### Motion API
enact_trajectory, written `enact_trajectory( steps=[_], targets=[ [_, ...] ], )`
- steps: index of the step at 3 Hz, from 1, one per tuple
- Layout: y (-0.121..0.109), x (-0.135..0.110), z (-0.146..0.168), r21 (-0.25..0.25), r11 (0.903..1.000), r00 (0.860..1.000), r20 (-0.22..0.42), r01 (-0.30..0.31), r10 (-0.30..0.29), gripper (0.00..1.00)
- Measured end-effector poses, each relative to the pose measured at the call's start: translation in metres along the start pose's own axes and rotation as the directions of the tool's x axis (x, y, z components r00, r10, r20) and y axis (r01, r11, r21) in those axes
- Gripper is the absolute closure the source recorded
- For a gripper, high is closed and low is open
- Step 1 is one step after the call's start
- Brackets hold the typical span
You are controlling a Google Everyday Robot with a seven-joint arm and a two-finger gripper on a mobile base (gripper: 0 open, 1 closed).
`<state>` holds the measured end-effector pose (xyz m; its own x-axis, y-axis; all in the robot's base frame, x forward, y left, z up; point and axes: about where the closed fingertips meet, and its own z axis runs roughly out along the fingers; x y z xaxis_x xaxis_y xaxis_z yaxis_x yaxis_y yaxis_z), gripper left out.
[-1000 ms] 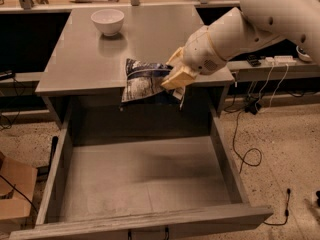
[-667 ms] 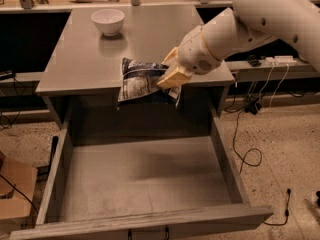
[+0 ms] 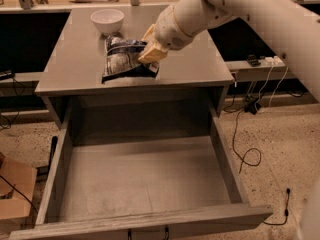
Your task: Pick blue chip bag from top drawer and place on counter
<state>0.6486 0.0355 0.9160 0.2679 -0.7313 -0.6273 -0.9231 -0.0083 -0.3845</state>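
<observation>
- Gripper (image 3: 149, 54): jaws closed onto the right edge of the bag (image 3: 122, 61), with the tan fingers pinching the foil. I read this as a firm hold, not a brush.
- Bag: over the front-left part of the counter (image 3: 192, 64), label panel facing up and tilted down toward the front edge. I cannot tell if its underside touches the top or hangs just above it.
- Why held this way, my judgement: an edge pinch lets the bag hang flat, so it can be laid down rather than dropped on end.
- Bag is out of the drawer (image 3: 145, 179), so the pick is done. The release is not yet made.
- Arm (image 3: 240, 9): reaches in from the upper right and crosses above the counter, clear of the drawer walls.
- Bowl (image 3: 107, 20): upright at the back-left of the counter, just behind the bag. They look close but apart.
- Risk, my judgement: the bag sits near the front edge and could slide back toward the drawer if let go tilted.
- Drawer: pulled fully out below the counter, bottom bare.
- Count: one gripper, one arm, one bag, one bowl, one drawer, one counter.
</observation>
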Motion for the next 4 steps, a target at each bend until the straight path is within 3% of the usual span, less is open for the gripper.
enact_trajectory(
  steps=[1, 2, 4],
  targets=[
    [-0.036, 0.009, 0.024, -0.005, 0.9999, 0.999, 0.036, -0.011, 0.011, 0.74],
    [-0.074, 0.032, 0.047, -0.01, 0.999, 0.999, 0.027, -0.044, 0.044, 0.43],
    [-0.079, 0.028, 0.043, 0.004, 0.9992, 0.999, 0.034, -0.039, 0.039, 0.0]
  ],
)
